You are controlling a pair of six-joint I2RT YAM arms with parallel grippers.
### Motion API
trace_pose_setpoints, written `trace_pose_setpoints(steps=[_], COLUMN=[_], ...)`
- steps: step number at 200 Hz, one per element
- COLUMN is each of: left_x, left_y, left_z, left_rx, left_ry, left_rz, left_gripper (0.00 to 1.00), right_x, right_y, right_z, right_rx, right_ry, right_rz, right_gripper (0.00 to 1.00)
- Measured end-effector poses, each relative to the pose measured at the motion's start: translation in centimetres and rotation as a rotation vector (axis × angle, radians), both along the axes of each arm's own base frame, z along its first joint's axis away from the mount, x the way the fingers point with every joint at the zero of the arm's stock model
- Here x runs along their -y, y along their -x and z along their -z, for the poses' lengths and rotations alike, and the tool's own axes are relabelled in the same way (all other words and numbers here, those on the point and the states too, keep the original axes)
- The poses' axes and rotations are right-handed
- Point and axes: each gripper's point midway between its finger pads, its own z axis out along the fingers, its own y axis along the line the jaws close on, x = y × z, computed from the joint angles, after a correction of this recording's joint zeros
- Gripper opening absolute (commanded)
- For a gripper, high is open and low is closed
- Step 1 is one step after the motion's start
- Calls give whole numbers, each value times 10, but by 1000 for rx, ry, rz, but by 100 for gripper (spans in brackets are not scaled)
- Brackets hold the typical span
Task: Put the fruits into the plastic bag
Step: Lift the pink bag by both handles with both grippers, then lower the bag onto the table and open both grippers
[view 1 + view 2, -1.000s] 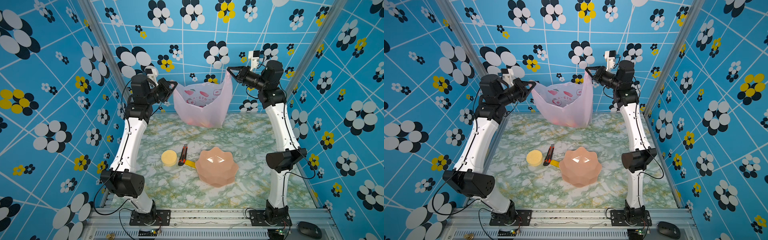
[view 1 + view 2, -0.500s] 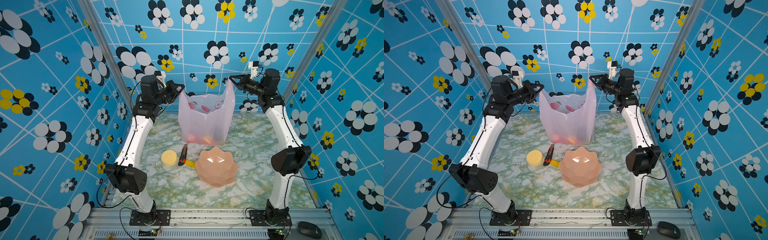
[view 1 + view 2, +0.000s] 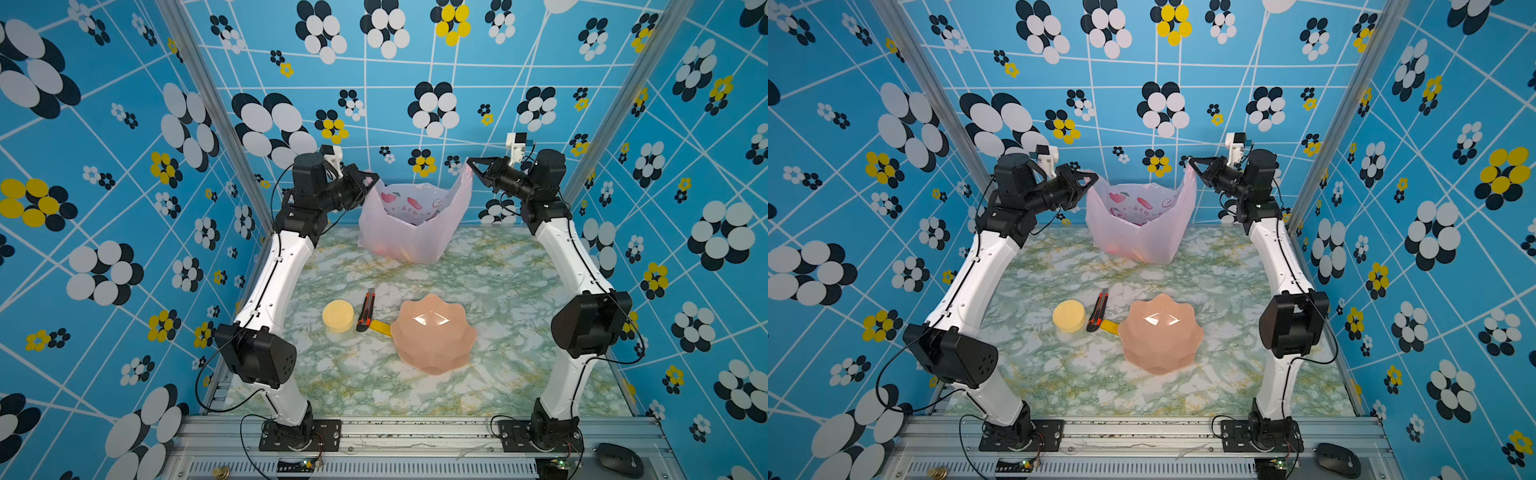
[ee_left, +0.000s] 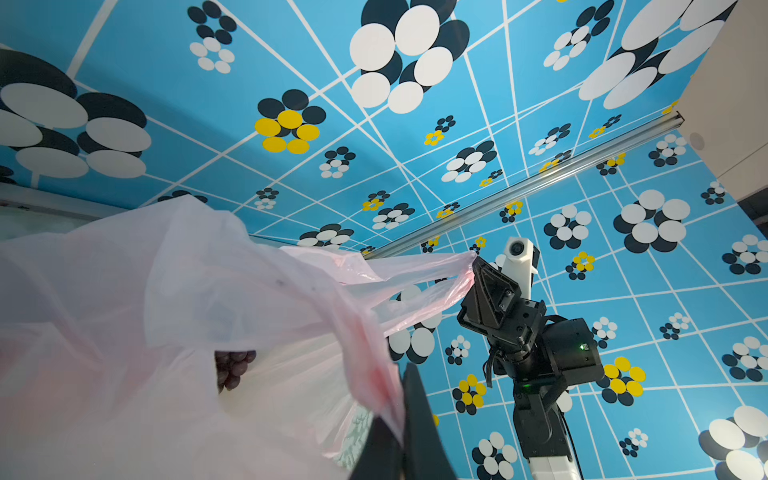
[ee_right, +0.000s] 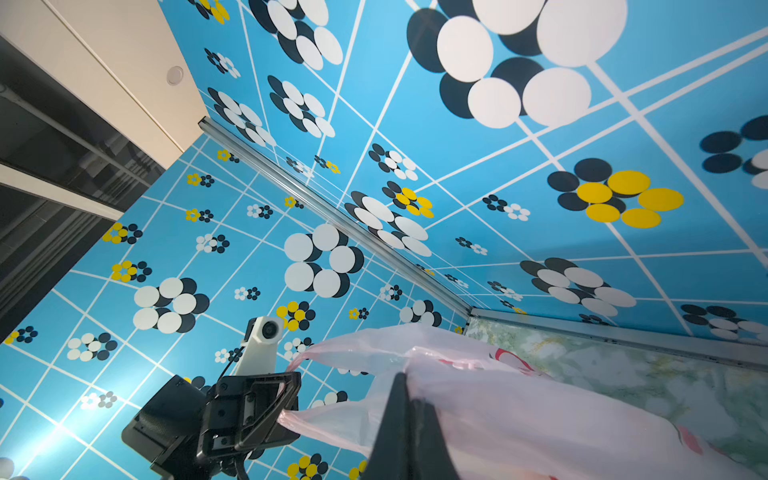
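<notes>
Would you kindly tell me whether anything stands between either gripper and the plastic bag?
Nothing visible: the left gripper and right gripper are each shut on a handle of the plastic bag; the bowl, disc and knife lie apart, nearer the front.

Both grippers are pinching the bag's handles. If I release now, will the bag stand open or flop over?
Probably it flops: the plastic bag is thin, creased film, its mouth held up only by the left gripper and right gripper. The grape bunch and other fruits sit low inside, so the base should drop to the table while the top collapses.
</notes>
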Motion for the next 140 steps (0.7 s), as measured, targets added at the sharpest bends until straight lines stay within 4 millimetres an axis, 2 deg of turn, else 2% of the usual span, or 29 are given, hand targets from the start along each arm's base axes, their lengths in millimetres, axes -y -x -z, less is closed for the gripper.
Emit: trace_pose_setpoints(steps=[23,30,45,55,78,82,110,122,140], left_x=[2,3,4,5,6,6,6,6,5], left_y=[0,0,1,2,2,2,0,0,0], left_z=[1,1,1,2,9,11,28,33,37], left_rx=[-2,-2,-3,0,-23,-23,-59,-64,-72], left_ry=[0,0,-1,-8,-17,-22,-38,-54,-68], left_rz=[5,5,8,12,13,16,17,19,14], left_gripper=[4,8,27,34,42,48,59,69,72], right_x=[9,10,12,12,14,14,20,23,25], right_y=[-1,0,2,5,12,13,16,16,16], right_z=[1,2,2,3,9,10,17,20,25], right_rx=[2,-1,-6,-10,-15,-21,-33,-40,-55], right_ry=[-3,-3,-4,-4,2,-1,6,6,17], right_rz=[16,18,21,19,14,15,24,28,33], right_gripper=[0,5,21,29,42,43,55,64,68])
